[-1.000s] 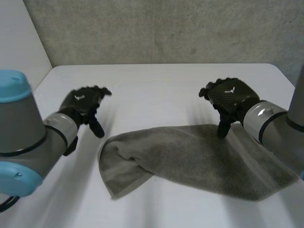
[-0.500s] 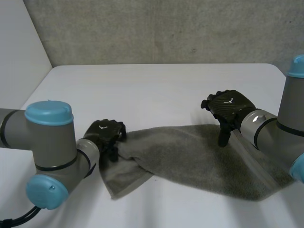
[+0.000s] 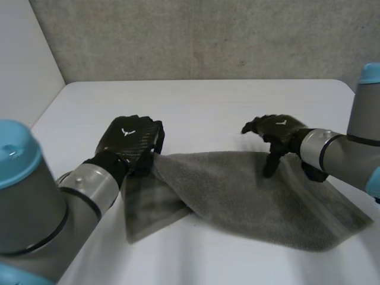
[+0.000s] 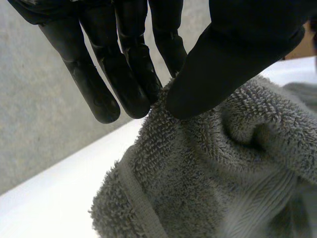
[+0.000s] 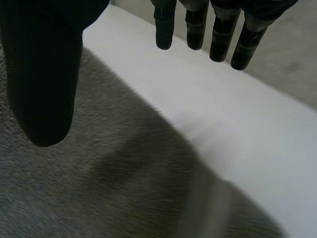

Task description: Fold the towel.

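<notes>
While left hand (image 3: 132, 142) pinches a towel (image 3: 249, 193) fold between thumb and fingers, right hand (image 3: 278, 130) hangs spread, towel edge beneath its palm.

Head camera high behind, over the table (image 3: 202, 101); wrist cameras close along left hand (image 3: 130, 145), right hand (image 3: 279, 129); towel (image 3: 249, 190) in all.

No legible text — white emblem (image 3: 126, 132) on left hand (image 3: 133, 149), right hand (image 3: 278, 132).

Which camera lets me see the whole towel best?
The head view: nearly the whole grey towel shows, lying on the white table. The left wrist view shows a bunched bit pinched by the left hand; the right wrist view, a flat patch beneath the right hand.
</notes>
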`<action>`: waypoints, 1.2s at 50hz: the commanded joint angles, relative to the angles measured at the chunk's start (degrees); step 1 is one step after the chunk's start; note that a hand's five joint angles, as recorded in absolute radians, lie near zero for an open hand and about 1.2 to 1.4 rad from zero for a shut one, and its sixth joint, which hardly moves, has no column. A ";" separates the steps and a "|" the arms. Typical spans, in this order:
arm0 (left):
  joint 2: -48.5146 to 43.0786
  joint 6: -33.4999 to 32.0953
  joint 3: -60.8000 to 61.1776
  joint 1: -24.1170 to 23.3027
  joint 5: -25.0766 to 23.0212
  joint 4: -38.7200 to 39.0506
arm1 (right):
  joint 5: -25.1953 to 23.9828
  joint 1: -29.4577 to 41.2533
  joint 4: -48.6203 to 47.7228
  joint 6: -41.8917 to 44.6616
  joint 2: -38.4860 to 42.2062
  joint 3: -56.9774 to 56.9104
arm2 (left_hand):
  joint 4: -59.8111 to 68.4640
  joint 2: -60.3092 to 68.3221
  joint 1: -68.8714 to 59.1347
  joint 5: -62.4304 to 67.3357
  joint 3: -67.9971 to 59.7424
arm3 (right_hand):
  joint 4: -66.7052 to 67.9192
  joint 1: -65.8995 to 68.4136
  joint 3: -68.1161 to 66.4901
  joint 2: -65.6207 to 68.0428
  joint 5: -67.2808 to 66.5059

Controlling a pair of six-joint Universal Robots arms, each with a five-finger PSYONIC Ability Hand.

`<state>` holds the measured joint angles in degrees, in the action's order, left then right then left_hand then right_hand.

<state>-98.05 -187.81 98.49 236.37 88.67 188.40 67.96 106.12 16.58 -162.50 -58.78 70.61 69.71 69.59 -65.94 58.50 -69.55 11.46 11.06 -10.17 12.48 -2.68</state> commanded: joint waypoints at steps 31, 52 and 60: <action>-6.27 -27.08 -24.84 2.78 -3.33 16.74 | 10.70 5.15 -38.73 -3.97 -12.85 -0.50 | 10.29 10.41 -14.06 11.50 -10.45 | 68.54 68.94 -69.83 67.52 -67.32; -14.45 -27.78 9.52 -5.12 -3.59 21.14 | 9.82 6.73 -30.14 9.82 -5.29 25.28 | 10.29 10.41 -14.06 11.50 -10.45 | 56.05 56.45 -57.34 55.03 -54.83; -10.86 -27.78 11.02 -7.41 -3.59 16.22 | 9.82 6.47 -17.72 11.15 -7.49 25.02 | -23.52 -23.40 19.75 -22.31 23.36 | 22.34 22.75 -23.63 21.32 -21.12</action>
<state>-112.15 -215.59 108.92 230.64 85.08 208.63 77.89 112.82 -8.60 -151.65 -64.45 96.05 65.55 65.58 -66.33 55.66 -65.56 42.58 36.90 -42.53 42.46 -33.26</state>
